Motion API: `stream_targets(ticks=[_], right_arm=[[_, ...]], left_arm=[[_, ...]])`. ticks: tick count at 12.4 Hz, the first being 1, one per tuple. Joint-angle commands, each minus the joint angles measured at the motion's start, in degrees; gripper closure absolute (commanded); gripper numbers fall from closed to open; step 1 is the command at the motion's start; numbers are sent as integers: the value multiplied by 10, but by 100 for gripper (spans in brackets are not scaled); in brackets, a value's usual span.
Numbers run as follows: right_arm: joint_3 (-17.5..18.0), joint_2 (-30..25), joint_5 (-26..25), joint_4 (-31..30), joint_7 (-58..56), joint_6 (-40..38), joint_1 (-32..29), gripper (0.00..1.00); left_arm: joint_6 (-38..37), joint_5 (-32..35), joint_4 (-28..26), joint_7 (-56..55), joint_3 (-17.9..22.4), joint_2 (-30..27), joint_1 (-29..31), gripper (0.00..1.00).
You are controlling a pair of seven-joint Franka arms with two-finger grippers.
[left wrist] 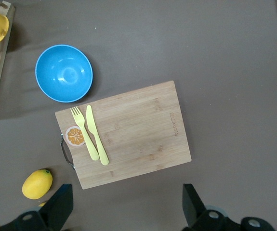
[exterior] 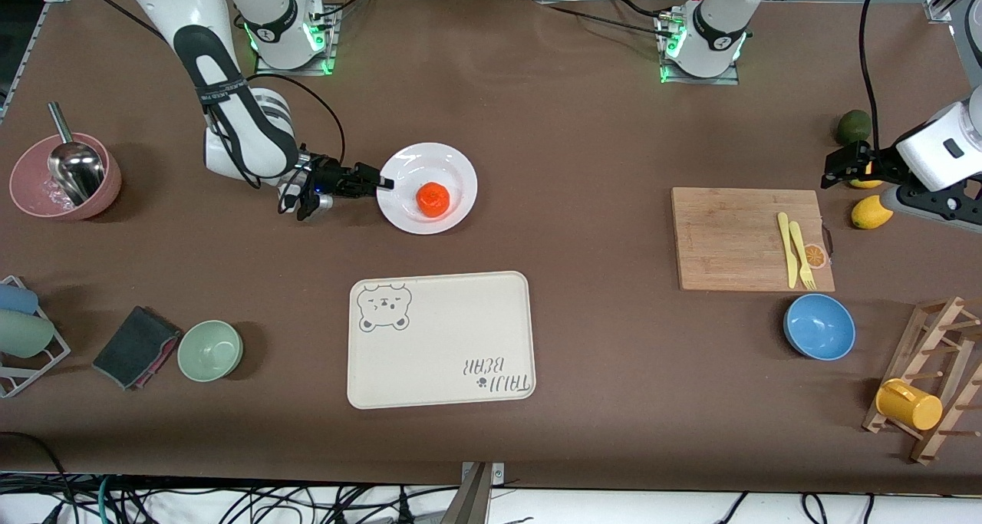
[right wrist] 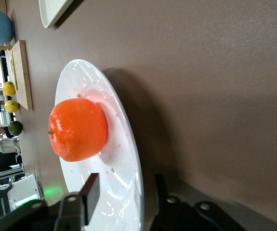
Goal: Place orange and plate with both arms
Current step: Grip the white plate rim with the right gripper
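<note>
The orange [exterior: 433, 199] is sitting in the plate [exterior: 453, 171], a little off its middle, toward the edge of the worktop nearer the front camera. The plate itself is lying flat on the worktop, in the half belonging to the right arm, farther from the front camera than the cream tray [exterior: 460, 332] with the bear drawing.

The right claw [exterior: 381, 184] is reaching in on a slant down toward the worktop and meeting the plate at the part of its rim that faces the right arm's end. In the right wrist view the rim [right wrist: 133, 192] is passing between the two fingers [right wrist: 91, 191], one above it and one below, with a small gap showing, so the claw looks apart around the rim rather than clamped on it. The orange [right wrist: 77, 129] is lying straight ahead of this claw, across the plate's well.

That is the relation the coming move seems to depend on: the fingers are lined up to pinch the rim edge-on, and the fruit could roll if the plate tips.

The left claw [left wrist: 124, 204] is waiting with fingers wide apart, holding nothing, above the worktop near the left arm's end, just off the chopping board [exterior: 750, 236] and close to a lemon [exterior: 871, 214].
</note>
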Motion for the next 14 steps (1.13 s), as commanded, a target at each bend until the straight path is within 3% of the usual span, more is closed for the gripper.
stream_targets(ticks=[1, 5, 8, 12, 14], right_arm=[[2, 10, 15, 2, -21, 4, -1, 67], [2, 19, 16, 6, -27, 4, -1, 74], [2, 33, 55, 6, -69, 3, -1, 85], [2, 33, 57, 7, -71, 1, -1, 100], [2, 33, 57, 11, -71, 0, -1, 100]], left_arm=[[4, 8, -4, 13, -4, -3, 5, 0], [4, 8, -4, 13, -4, -3, 5, 0], [4, 8, -4, 13, -4, -3, 5, 0], [4, 8, -4, 12, -4, -2, 5, 0], [4, 8, -3, 12, -4, -2, 5, 0]])
